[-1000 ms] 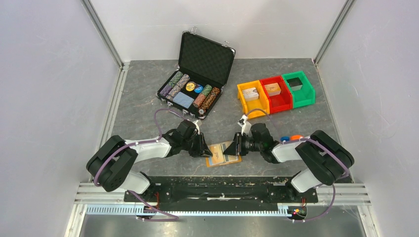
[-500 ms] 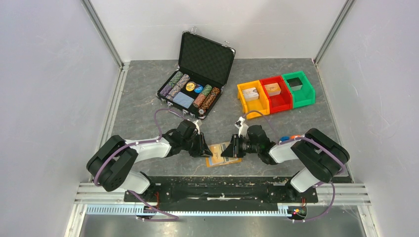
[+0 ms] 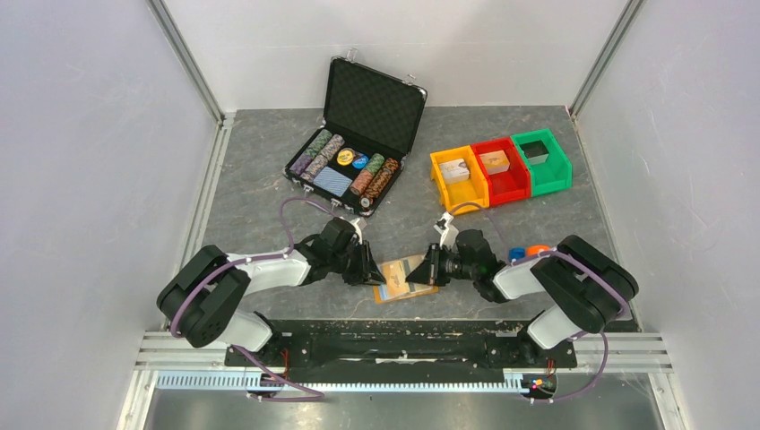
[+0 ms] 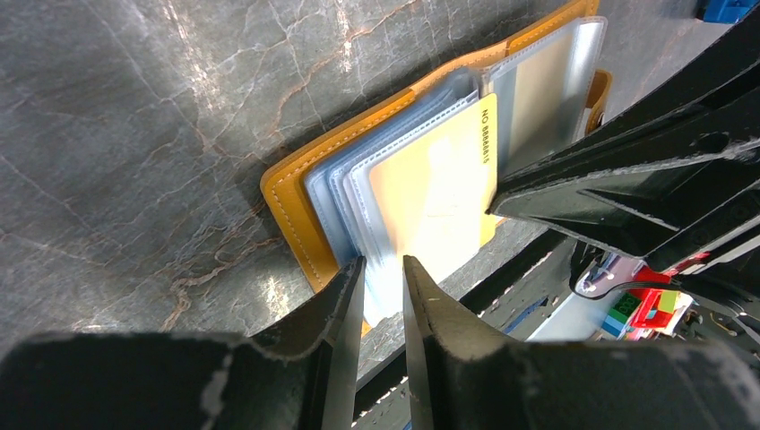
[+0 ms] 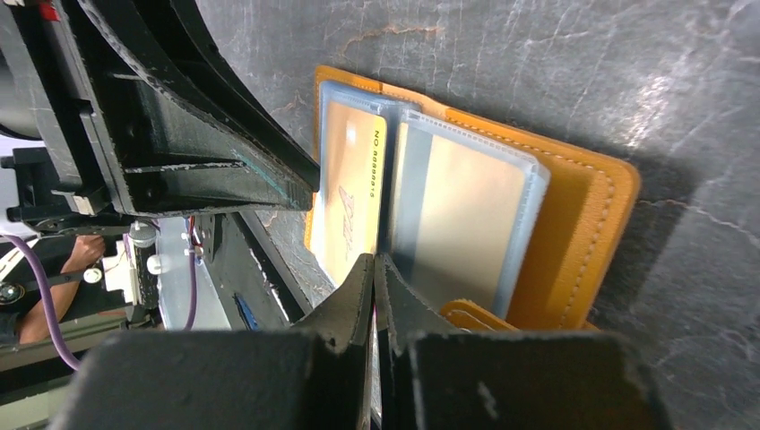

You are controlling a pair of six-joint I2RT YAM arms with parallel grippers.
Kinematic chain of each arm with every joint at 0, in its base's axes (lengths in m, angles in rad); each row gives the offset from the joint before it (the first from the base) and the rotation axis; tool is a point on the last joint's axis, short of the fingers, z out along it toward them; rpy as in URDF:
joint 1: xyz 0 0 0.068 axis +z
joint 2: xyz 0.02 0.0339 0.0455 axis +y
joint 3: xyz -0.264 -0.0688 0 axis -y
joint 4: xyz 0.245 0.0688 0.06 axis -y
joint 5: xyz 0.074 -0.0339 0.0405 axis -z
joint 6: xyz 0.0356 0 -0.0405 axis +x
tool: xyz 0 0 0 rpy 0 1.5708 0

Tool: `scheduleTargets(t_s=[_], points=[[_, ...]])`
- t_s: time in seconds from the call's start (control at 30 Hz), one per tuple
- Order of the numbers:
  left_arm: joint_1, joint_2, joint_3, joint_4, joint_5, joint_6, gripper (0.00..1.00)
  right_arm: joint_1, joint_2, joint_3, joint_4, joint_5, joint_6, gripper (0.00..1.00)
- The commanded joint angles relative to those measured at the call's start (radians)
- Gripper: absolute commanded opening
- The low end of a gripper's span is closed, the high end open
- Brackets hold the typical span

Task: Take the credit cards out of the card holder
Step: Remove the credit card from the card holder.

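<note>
Pulling one card free of its sleeve is, I judge, the step in hand, and it depends on the tips. The right gripper (image 5: 374, 264) has its fingers pressed fully together. Their tips are at the near edge of the card holder (image 5: 574, 224), just where the pale printed credit card (image 5: 349, 202) meets the next clear sleeve (image 5: 466, 215). To do it well, the tips should have only the card's edge between them and not the plastic of the sleeve. The pull should go straight back, low and slow, so that the whole holder is not dragged. The left gripper (image 4: 381, 269) comes from the opposite side. Its fingers are partly open around the edge of the stacked sleeves, and the hold should be firm while the other arm draws. The holder lies open and flat on the worktop (image 4: 134, 134), between the two pairs of fingers. Whether the right tips really hold the card I cannot tell, because the fingers cover that edge. A light blue card I do not find. The sleeve beyond the right tips shows a beige content with a grey band, perhaps a second card. Far beyond the fingers, the chip case (image 3: 375, 106) and the coloured bins (image 3: 505, 194) are too small for detail.
</note>
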Motion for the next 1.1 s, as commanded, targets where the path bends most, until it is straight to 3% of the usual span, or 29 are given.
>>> scheduleTargets(t_s=[0.0, 0.37, 0.57, 1.07], points=[[-0.003, 0.026, -0.031, -0.087, -0.069, 0.013, 0.31, -0.028, -0.061, -0.009, -0.014, -0.012, -0.030, 0.00], [-0.003, 0.028, -0.024, -0.078, -0.056, 0.011, 0.31, -0.056, -0.113, 0.016, -0.095, -0.045, -0.080, 0.00], [-0.003, 0.028, -0.023, -0.070, -0.043, 0.006, 0.31, -0.033, -0.069, 0.053, -0.083, -0.047, -0.061, 0.20], [-0.003, 0.036, -0.023, -0.051, -0.028, 0.003, 0.31, 0.007, 0.003, 0.087, -0.100, 0.022, -0.099, 0.27]])
